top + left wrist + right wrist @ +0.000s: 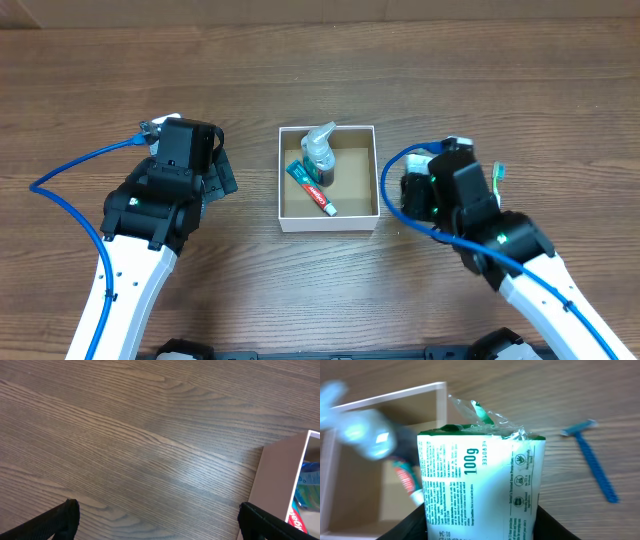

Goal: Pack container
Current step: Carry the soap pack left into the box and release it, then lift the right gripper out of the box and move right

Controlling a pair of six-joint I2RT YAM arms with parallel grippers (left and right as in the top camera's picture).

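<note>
Overhead: right gripper [480, 529] tips are hidden under its own arm, so the grip only reads from the right wrist cam. There the dark fingers [555, 527] are cut off at the bottom edge, pinching a green-and-white packet [480, 480] marked "100g", torn clear wrap at its top. The packet is lifted off the table [330, 60]. It blocks the container's right wall in that view.

Left gripper [157, 520] is spread wide, nothing between the fingers, only their tips showing in the lower corners. It sits over bare wood left of the container [281, 185]; container's corner is clipped at that cam's right edge.

Blue razor [592, 457] lies on the table right of the packet, apart from it. In the overhead it's mostly hidden beside the right arm.

Container sits mid-table between the arms, right gripper just beside its right wall. Inside:
- Clear bottle [320, 152] with a grey top, far half. It's a blur on the right wrist cam.
- Toothpaste tube [312, 188], lying diagonally from left toward the near side, touching the bottle.
- Right part of the floor is bare cardboard.
</note>
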